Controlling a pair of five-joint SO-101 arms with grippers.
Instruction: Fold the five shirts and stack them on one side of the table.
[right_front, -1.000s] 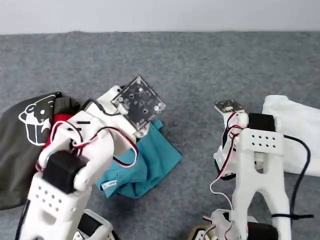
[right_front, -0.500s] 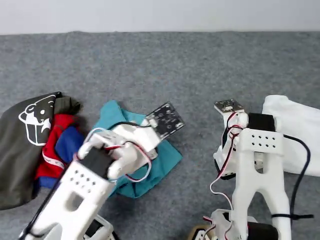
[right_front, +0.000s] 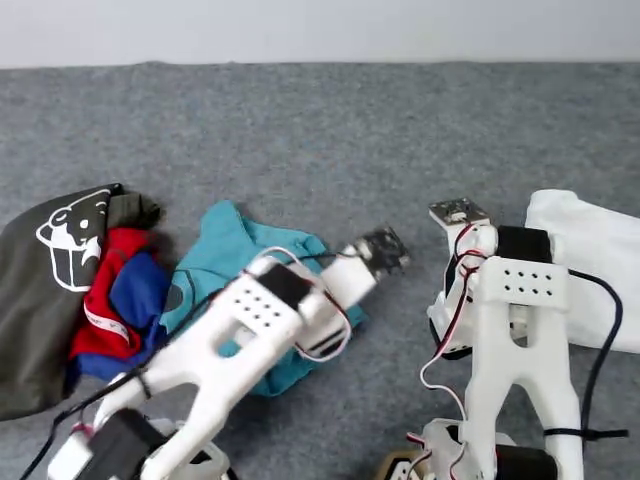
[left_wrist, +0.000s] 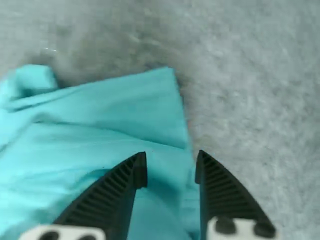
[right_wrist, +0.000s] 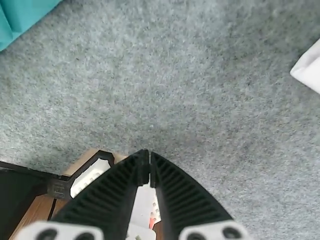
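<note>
A crumpled teal shirt (right_front: 228, 252) lies left of the table's centre. My left arm (right_front: 262, 312) stretches across it, its wrist end over the shirt's right edge. In the left wrist view my left gripper (left_wrist: 170, 163) is open just above the teal shirt (left_wrist: 100, 130), near the edge where the cloth meets the carpet. A dark olive shirt (right_front: 45, 270) with a white print, a red shirt (right_front: 108, 300) and a blue shirt (right_front: 138, 285) are heaped at the left. A white shirt (right_front: 590, 250) lies at the right. My right gripper (right_wrist: 149, 159) is shut and empty over bare carpet.
Grey carpet (right_front: 330, 130) covers the table, with free room across the back and the middle. The right arm (right_front: 510, 310) stands upright beside the white shirt. A wooden edge and the arm's base (right_wrist: 85, 175) show under the right gripper.
My left arm has swung from the left pile to the right and stretched out low over the teal shirt, uncovering that shirt's left part. The right arm has not moved.
</note>
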